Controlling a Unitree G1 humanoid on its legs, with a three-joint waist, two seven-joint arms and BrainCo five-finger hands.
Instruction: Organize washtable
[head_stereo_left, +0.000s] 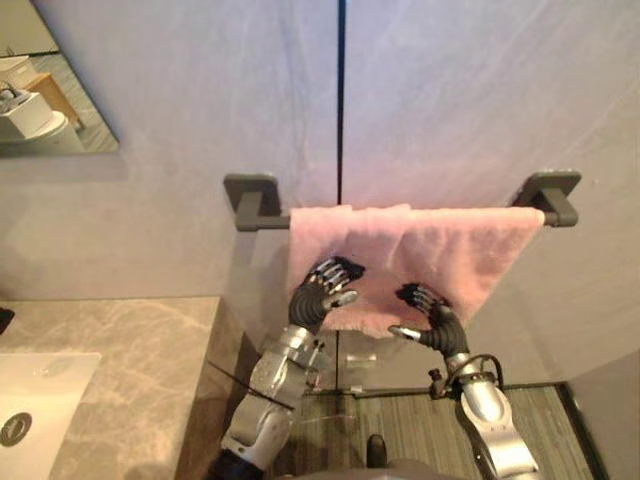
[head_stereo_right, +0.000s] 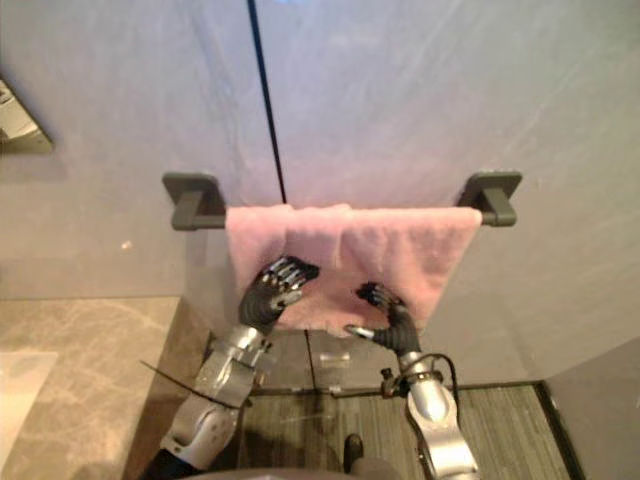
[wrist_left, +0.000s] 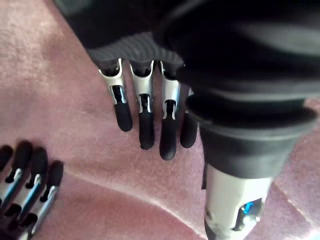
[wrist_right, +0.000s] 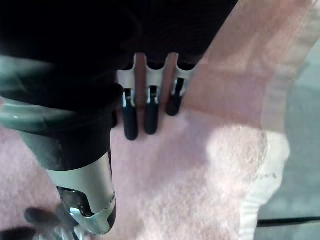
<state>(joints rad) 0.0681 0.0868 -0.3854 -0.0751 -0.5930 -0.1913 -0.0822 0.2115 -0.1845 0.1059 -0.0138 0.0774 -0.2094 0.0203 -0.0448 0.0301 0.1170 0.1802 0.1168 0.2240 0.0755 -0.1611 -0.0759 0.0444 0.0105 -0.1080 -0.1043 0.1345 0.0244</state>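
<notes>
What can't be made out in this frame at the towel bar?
Bar: its middle lies under the towel, both eye views.
Towel's lower edge: partly behind the left hand and right hand, eye views.
Sink: cut off by the left eye view's left and bottom edges.
Mirror: cut off at that view's top left corner; reflection too small to identify.

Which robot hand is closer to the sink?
Left. The left hand lies on the towel nearest the counter holding the sink; the right hand lies on the towel too, farther from the sink.
</notes>
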